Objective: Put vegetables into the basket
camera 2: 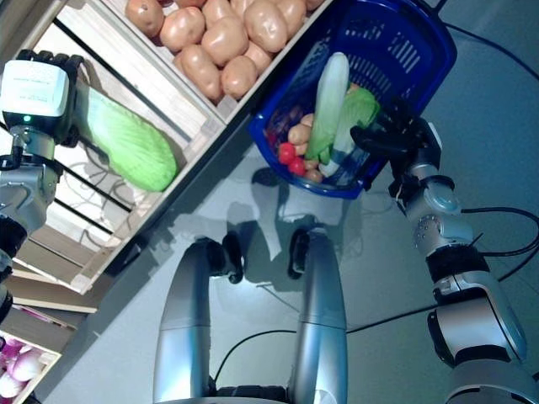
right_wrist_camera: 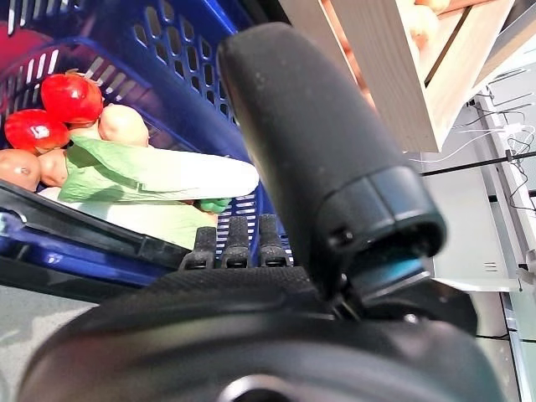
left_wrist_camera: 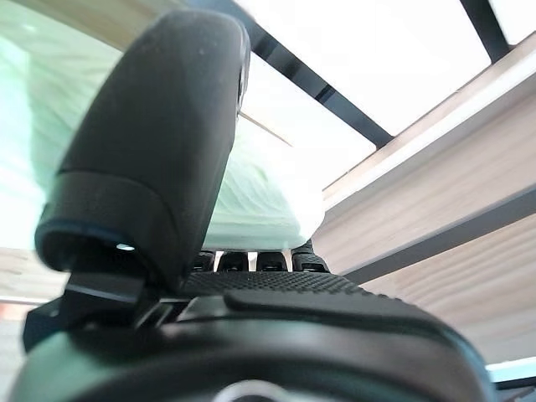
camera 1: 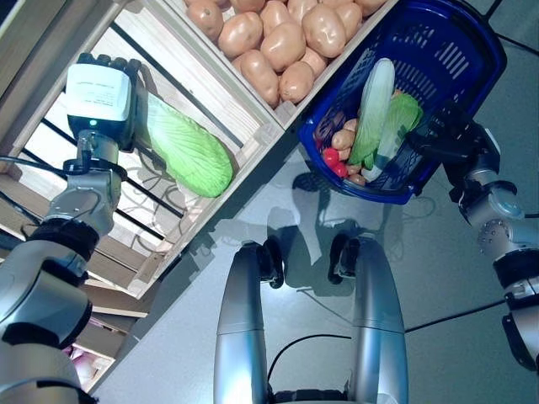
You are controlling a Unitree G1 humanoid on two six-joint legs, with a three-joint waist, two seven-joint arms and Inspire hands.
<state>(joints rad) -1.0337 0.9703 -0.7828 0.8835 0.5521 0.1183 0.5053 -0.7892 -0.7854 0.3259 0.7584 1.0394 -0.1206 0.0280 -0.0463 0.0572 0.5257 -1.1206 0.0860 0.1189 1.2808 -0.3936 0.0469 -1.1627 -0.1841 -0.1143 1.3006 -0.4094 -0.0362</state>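
The napa cabbage lies in a slatted wooden crate at about nine o'clock from the middle of the left eye view, its pale green leafy end pointing toward four o'clock and its other end tucked under the left hand. That hand sits at ten o'clock in the view with its fingers and thumb spread open at the cabbage; the left wrist view shows the thumb held over the pale green head while the fingers reach along beneath it. Just beside this crate, toward twelve o'clock, a second wooden compartment is heaped with potatoes, separated from the cabbage by a plank wall. At about two o'clock hangs the blue plastic basket, touching the corner of the potato crate and held out over the grey floor. Inside it lie two more napa cabbages with long white stalks, a few small potatoes and two red tomatoes gathered at its lower end, toward seven o'clock within the basket. The right hand is at three o'clock, on the basket's near rim with its fingers spread open, and the right wrist view shows its fingers open against the blue mesh wall with the thumb raised beside them
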